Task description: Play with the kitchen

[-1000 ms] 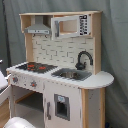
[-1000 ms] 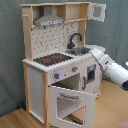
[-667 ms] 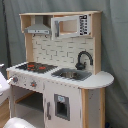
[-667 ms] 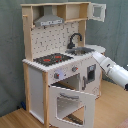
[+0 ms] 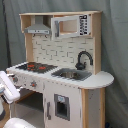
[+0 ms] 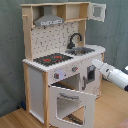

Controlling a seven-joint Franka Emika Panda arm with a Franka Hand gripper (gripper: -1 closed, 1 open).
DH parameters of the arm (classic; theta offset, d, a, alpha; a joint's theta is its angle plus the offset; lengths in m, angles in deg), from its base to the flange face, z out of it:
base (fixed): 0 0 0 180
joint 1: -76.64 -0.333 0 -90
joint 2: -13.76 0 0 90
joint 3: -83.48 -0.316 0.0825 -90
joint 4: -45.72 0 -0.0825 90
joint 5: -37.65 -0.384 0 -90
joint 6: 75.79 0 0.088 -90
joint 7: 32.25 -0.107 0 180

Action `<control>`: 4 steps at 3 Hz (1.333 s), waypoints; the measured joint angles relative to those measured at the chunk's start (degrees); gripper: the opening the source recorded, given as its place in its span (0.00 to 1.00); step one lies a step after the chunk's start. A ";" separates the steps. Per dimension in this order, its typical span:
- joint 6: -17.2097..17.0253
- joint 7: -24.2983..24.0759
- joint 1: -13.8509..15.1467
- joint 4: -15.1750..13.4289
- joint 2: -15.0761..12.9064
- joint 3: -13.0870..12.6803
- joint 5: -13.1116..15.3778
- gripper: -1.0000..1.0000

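Note:
The kitchen (image 5: 60,70) of pale wood and white panels fills both exterior views, with a black-red hob (image 5: 37,66), grey sink (image 5: 71,75), black faucet (image 5: 83,59) and hood (image 5: 37,29). In the second exterior view its oven door (image 6: 70,102) hangs open, swung out sideways. My gripper (image 6: 95,63) comes in from the second exterior view's right on a white arm (image 6: 114,76). It hovers in front of the lower cabinet door (image 6: 90,74), just under the counter edge below the sink (image 6: 82,50). In the first exterior view only a white part of the arm (image 5: 7,88) shows at the left edge.
A small upper cabinet door (image 6: 98,11) stands open at the top corner. A grey curtain (image 5: 115,45) hangs behind the kitchen. Wooden floor (image 6: 15,119) lies in front. The open oven door juts out into the space below my arm.
My arm has dipped slightly in front of the kitchen. Doors and knobs look unchanged.

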 joint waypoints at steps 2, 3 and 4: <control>9.44 -1.61 2.77 -5.58 -0.50 -1.01 -0.08 1.00; 13.50 -5.18 6.32 -5.44 -0.99 -2.63 -0.07 1.00; 17.30 -8.61 9.88 -4.88 -0.83 -4.06 -0.08 1.00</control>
